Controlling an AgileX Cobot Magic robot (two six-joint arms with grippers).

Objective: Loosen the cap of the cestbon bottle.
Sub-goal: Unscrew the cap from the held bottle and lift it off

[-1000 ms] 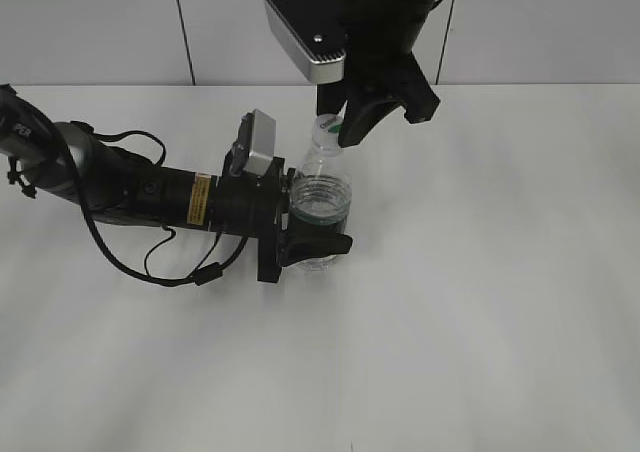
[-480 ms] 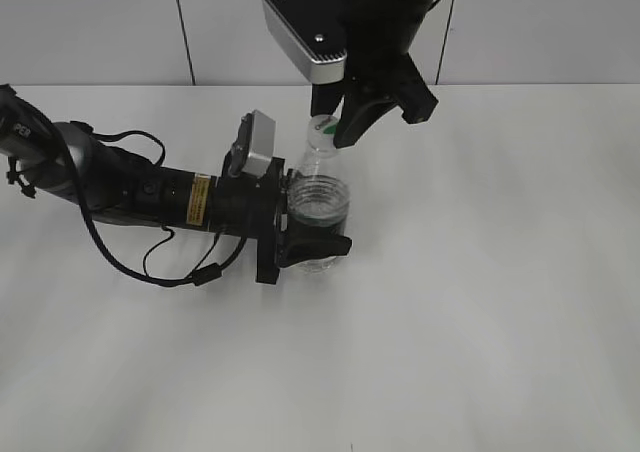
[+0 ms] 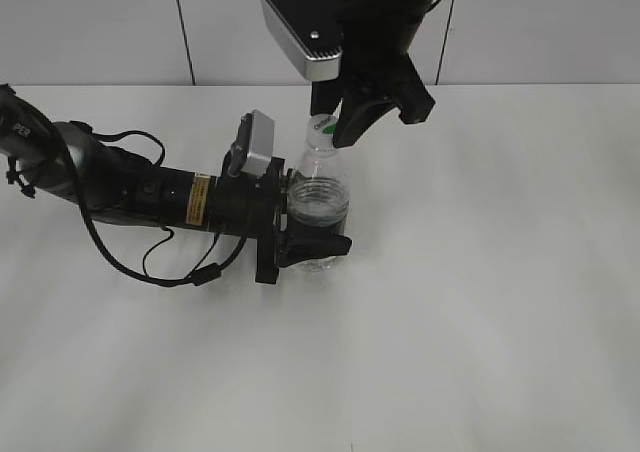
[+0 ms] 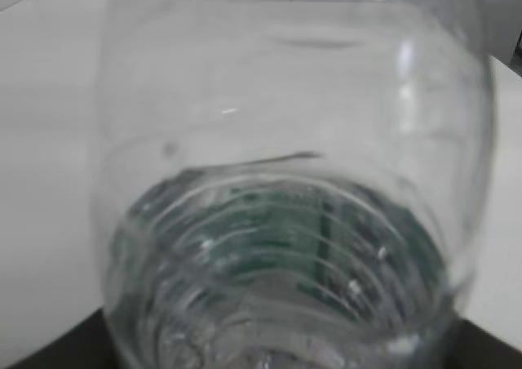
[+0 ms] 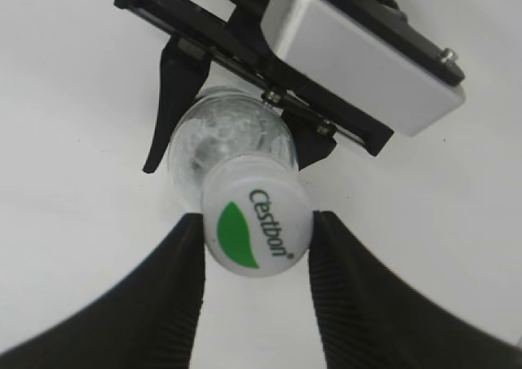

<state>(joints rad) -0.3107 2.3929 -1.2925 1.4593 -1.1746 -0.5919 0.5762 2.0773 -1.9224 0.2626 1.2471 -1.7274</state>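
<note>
Clear glossy plastic bottle [image 3: 318, 204]; smooth white cap [image 5: 256, 227]

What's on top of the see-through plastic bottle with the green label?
A small round white plastic cap with a green mark sits on the clear plastic bottle. The right gripper's black fingers stand either side of it. The neck under the cap is hidden.

cestbon bottle [image 3: 318, 207] upright, clear, green label | cap [image 5: 256, 228] white, on
</note>
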